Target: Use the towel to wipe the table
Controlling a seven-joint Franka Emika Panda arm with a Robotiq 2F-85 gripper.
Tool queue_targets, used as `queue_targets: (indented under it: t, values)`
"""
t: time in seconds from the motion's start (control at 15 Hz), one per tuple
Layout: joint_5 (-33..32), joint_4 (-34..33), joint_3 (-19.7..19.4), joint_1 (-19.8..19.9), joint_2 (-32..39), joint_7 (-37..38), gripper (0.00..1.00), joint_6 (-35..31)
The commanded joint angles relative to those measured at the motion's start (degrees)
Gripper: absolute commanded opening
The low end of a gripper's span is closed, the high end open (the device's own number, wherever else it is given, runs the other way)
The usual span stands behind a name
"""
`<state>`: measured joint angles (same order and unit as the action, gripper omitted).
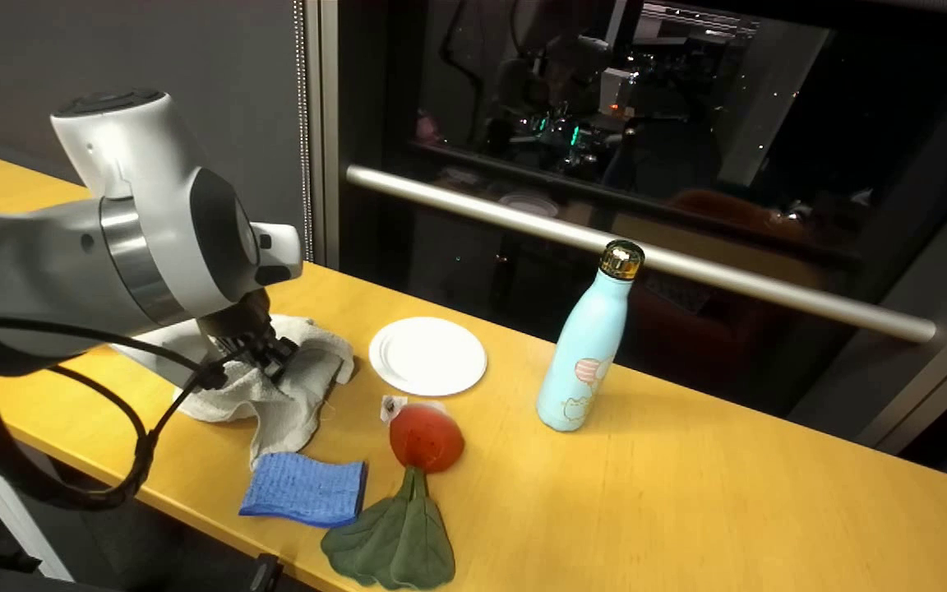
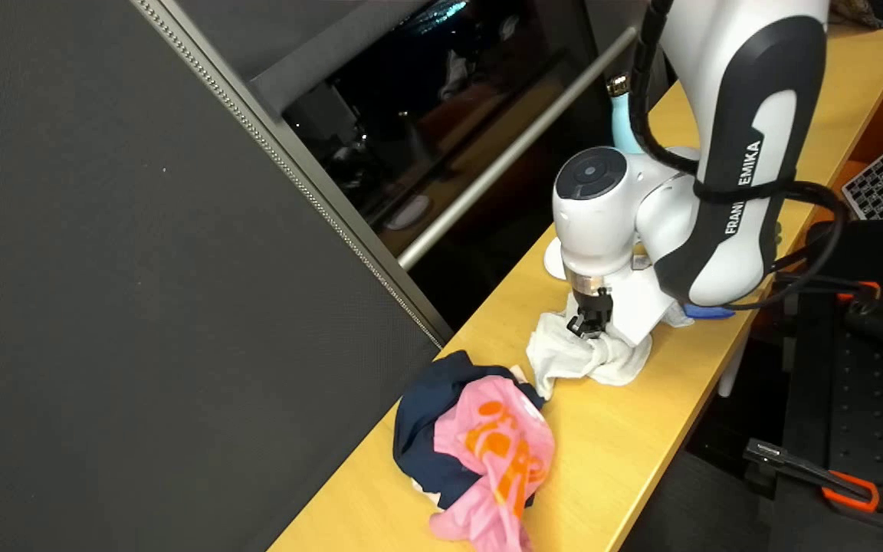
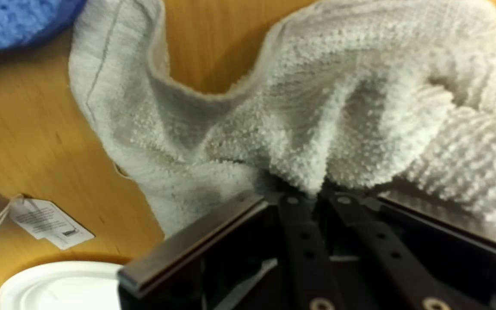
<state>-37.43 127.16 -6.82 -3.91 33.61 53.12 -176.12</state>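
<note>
All views (wrist closest) look down, sharing the towel (image 1: 283, 403).

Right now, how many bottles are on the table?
1: a light-blue bottle, standing on the table in both exterior views, with the white plate between it and the towel. The arm may hide others.

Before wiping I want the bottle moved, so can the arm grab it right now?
Probably not yet: the gripper seems closed on the towel and would need to let go first, though the bottle stands upright, apart from the plate.
</note>
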Motion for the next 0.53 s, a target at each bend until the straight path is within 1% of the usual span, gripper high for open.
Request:
queue_targets:
  t: [0.0,0.2,0.27,0.4,0.47]
  values:
    - [2.92,-8.77,1.83,3.36,5.13,-1.95,0.02,4.66]
    - [4.16,-12.89,1.32,5.73,7.0,-2.85,0.02,6.56]
    - [11.47,-12.7,-2.16,2.9,7.47,-8.67,0.02,5.74]
    - [17.01,-11.74,-3.34,2.94,6.73,-13.47,0.02,6.28]
    - [19.77,-10.25,-3.56,2.91,5.93,-16.1,0.02,6.49]
